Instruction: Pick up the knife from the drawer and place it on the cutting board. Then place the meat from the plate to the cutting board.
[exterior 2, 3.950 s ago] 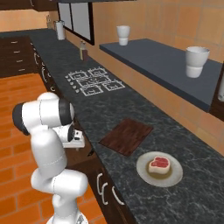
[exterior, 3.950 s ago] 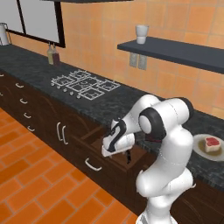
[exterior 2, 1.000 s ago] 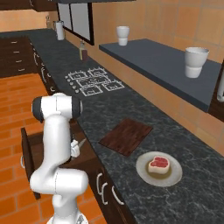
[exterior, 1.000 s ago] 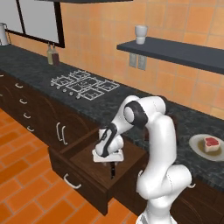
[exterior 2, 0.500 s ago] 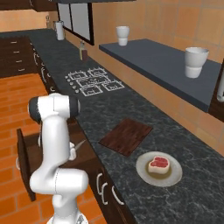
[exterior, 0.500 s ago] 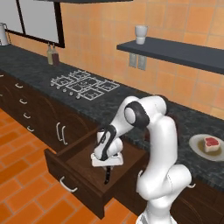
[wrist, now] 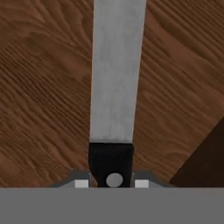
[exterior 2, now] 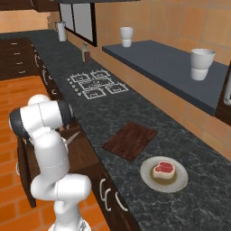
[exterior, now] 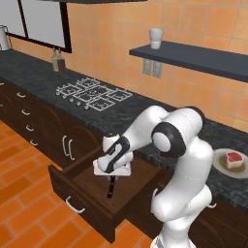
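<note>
The wide dark-brown drawer (exterior: 67,186) stands pulled out under the counter, its silver handle on the front. My gripper (exterior: 113,170) hangs over the drawer's inside, shut on the knife (exterior: 111,188), which is held roughly level above the drawer floor. In the hand view the black handle sits between my fingertips (wrist: 81,183) and the grey blade of the knife (wrist: 116,78) runs away over the wooden bottom. The cutting board (exterior 2: 130,140) lies bare on the counter. Beside it the plate (exterior 2: 179,184) carries the meat (exterior 2: 163,168). At the right of the left base view is the plate (exterior: 219,168) with the meat (exterior: 234,157).
A gas hob (exterior: 93,93) is set into the black counter further left, with a dark bottle (exterior: 57,60) at the wall. White cups (exterior 2: 201,63) stand on the wall shelf. Cabinet doors and narrow drawers run below the counter; orange floor lies in front.
The drawer has slid much further out than four seconds ago. Over the last second the gripper with the knife shifted slightly left over the drawer.
</note>
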Robot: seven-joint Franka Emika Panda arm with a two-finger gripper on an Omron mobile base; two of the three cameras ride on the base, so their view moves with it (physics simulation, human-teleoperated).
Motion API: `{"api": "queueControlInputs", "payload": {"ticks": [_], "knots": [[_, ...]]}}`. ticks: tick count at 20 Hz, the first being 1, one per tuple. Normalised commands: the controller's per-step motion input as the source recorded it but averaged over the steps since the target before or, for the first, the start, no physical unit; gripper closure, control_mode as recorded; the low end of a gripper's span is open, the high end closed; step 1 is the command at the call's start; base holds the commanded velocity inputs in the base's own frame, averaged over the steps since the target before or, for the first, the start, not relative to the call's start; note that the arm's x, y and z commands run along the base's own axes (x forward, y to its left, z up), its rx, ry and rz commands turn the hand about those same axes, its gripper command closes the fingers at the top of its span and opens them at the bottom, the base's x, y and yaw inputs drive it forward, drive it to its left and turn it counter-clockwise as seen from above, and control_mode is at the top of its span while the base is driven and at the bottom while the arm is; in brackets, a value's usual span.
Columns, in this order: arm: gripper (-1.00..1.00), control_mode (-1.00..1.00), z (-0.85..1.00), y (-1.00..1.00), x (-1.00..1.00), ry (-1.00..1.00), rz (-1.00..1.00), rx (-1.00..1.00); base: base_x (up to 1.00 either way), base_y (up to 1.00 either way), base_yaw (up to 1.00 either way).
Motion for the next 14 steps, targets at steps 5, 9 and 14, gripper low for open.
{"api": "queueControlInputs", "payload": {"ticks": [5, 9, 14], "knots": [[1.00, -1.00, 0.97, 0.50, -0.08, 0.15, 0.02, 0.04, 0.00, 0.00, 0.00], [1.00, -1.00, 0.84, 0.45, -0.60, 0.30, 0.02, 0.03, 0.00, 0.00, 0.00], [1.00, -1.00, 0.93, 0.05, -0.64, 0.09, 0.00, 0.01, 0.00, 0.00, 0.00]]}}
